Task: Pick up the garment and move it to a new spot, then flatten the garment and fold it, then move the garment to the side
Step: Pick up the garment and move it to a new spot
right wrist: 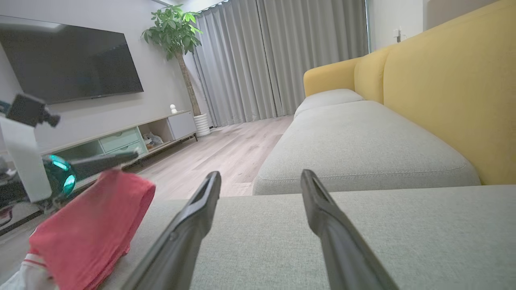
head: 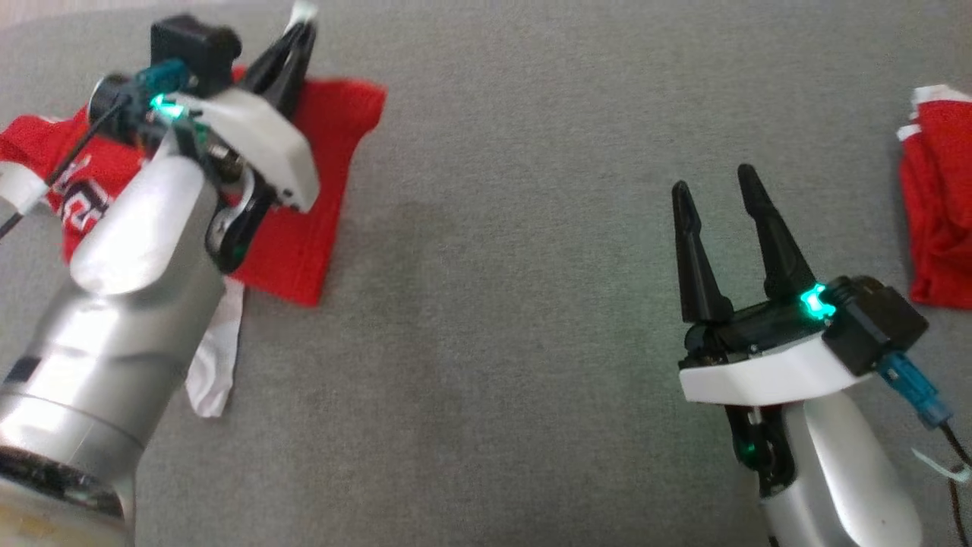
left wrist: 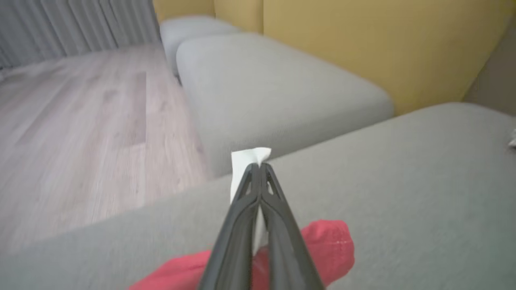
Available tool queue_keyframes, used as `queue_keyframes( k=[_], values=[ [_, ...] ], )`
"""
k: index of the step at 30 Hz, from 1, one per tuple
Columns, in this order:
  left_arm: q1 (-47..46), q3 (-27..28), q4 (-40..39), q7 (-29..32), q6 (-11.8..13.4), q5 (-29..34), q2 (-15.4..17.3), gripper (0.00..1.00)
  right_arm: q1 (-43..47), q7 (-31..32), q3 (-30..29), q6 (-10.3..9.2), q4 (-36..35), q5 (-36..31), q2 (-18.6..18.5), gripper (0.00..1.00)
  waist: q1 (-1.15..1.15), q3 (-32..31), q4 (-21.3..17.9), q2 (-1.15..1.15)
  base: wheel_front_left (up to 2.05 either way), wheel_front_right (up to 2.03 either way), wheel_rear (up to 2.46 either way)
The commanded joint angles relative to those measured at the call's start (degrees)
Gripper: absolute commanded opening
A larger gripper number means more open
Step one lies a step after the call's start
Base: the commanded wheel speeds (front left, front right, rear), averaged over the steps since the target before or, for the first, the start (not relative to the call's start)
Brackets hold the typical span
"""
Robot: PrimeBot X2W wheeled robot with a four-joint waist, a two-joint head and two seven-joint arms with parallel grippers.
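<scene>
The garment (head: 319, 190) is red with white trim and is held up over the grey cushion at the upper left. My left gripper (head: 300, 26) is above it, shut on a white edge of the garment (left wrist: 250, 155), and the red cloth (left wrist: 326, 245) hangs below the fingers. A white part (head: 216, 357) trails out under my left forearm. From the right wrist the garment (right wrist: 92, 225) looks lifted at its far end. My right gripper (head: 714, 182) rests over bare cushion at the lower right, open, with nothing between its fingers (right wrist: 197, 209).
A second red and white cloth (head: 938, 197) lies at the right edge. The grey cushion (head: 493, 304) is wide and flat, with a yellow backrest (right wrist: 443, 80) behind it. Past its edge are a wood floor (left wrist: 80, 121), a TV (right wrist: 68, 60) and a plant (right wrist: 173, 28).
</scene>
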Motion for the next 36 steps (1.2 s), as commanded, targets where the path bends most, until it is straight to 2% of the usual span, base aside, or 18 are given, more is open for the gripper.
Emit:
queue_keyframes(
  k=[1,4,7,14,21,22,30,31,32,33,36],
  values=[
    [-3.8,1.7,-2.9,-1.2,-0.1,0.2,1.5,0.00,0.1,-0.6,1.1,-0.04,-1.7,0.5,-0.1,1.00,0.00,-0.7,-0.8,0.00,0.00,0.00,0.00],
    [-5.3,1.6,-7.8,-3.5,0.0,1.0,1.4,0.00,0.4,-0.6,0.8,-0.04,-1.8,1.2,-0.1,1.00,0.00,-1.3,-2.2,0.00,0.00,0.00,0.00],
    [-7.1,1.7,-12.5,-4.9,1.4,2.4,1.4,0.00,0.3,-0.6,0.9,-0.04,-2.1,2.0,-0.1,1.00,0.00,-1.3,-4.1,0.00,0.00,0.00,0.00],
    [-15.0,0.3,-19.7,-8.4,3.9,9.9,2.7,0.00,-0.8,-0.6,2.2,-0.04,-3.2,3.5,-0.1,1.00,0.00,1.3,-10.4,0.00,0.00,0.00,0.00],
    [-24.1,-1.1,-16.3,-7.2,3.2,13.4,1.7,0.00,-1.8,-0.6,2.8,-0.04,-4.8,6.5,-0.1,1.00,0.00,4.5,-16.9,0.00,0.00,0.00,0.00],
    [-24.1,-1.1,-16.3,-7.2,3.2,13.4,1.7,0.00,-1.8,-0.6,2.8,-0.04,-4.8,6.5,-0.1,1.00,0.00,4.5,-16.9,0.00,0.00,0.00,0.00],
    [-32.4,-3.4,-4.7,-8.8,2.7,17.0,-1.4,0.00,-3.1,-0.6,6.3,-0.04,-6.3,9.5,-0.1,1.00,0.00,8.2,-23.4,0.00,0.00,0.00,0.00],
    [-33.7,-4.4,-0.6,-9.2,2.7,18.0,-2.2,0.22,-3.3,-0.6,6.6,-0.04,-6.7,10.0,-0.1,1.00,0.00,9.1,-24.1,0.00,0.00,0.00,0.00],
    [-34.4,-4.7,1.5,-9.8,3.0,18.5,-2.6,0.91,-3.4,-0.6,6.7,-0.04,-6.9,10.2,-0.1,1.00,0.00,9.4,-24.4,0.00,0.00,0.00,0.00],
    [-34.9,-4.9,3.6,-10.3,3.4,18.8,-3.0,1.00,-3.5,-0.6,6.8,-0.04,-7.0,10.4,-0.1,1.00,0.00,9.7,-24.5,0.00,0.00,0.00,0.00],
    [-35.4,-4.3,9.1,-12.0,4.1,18.2,-4.2,1.00,-3.6,-0.6,6.6,-0.04,-7.1,10.4,-0.1,1.00,0.00,10.3,-24.0,0.00,0.00,0.00,0.00]
  ],
)
